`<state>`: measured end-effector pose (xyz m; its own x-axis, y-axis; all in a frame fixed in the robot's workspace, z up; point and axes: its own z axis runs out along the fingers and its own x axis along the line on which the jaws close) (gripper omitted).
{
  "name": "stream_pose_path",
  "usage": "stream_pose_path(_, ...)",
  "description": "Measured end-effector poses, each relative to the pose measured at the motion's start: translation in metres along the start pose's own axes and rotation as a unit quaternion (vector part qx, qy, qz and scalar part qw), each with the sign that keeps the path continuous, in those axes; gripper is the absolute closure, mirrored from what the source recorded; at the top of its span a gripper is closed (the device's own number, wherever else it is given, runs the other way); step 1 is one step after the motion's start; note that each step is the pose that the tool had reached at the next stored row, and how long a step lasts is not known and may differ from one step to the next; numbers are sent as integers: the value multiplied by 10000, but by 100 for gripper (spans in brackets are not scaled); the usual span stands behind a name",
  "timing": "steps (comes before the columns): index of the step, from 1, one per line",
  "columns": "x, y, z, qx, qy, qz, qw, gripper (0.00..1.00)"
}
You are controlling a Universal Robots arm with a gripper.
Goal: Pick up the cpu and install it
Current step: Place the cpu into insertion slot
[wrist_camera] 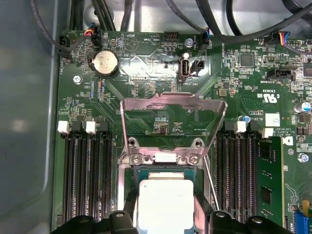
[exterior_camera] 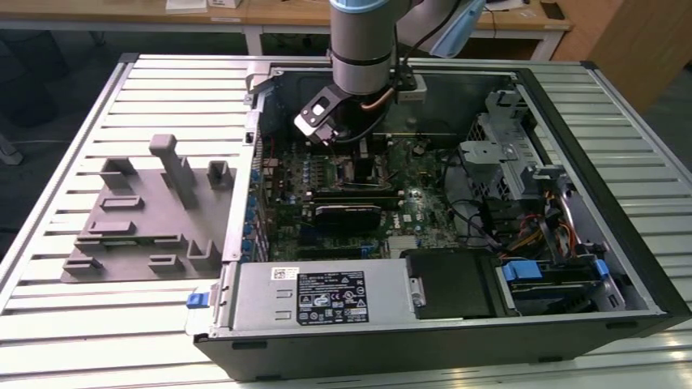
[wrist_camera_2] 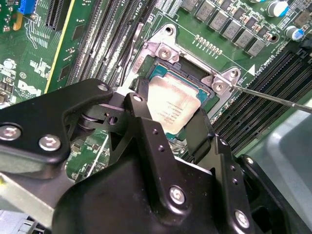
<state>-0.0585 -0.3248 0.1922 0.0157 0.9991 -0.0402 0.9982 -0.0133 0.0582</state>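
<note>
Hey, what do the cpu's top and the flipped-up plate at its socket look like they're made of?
The cpu: top looks like pale matte metal, giving a soft sheen. The plate: probably bare steel, shiny, with bright glare along its bent edges.

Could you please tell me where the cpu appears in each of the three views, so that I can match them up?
Exterior view: hidden beneath the arm reaching into the case.
Second wrist view: cpu between the fingers of the gripper, over the socket.
First wrist view: cpu between those fingers, beside the raised load plate.
Shared landmark: the two-screw bracket at the socket's edge, in both wrist views.
</note>
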Motion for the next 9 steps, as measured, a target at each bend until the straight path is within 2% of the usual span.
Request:
stream_pose_path(8, 1, 0, 3, -1, 2, 1, 10000, 45)
stream_pose_path(9, 1, 0, 3, -1, 2, 1, 10000, 39)
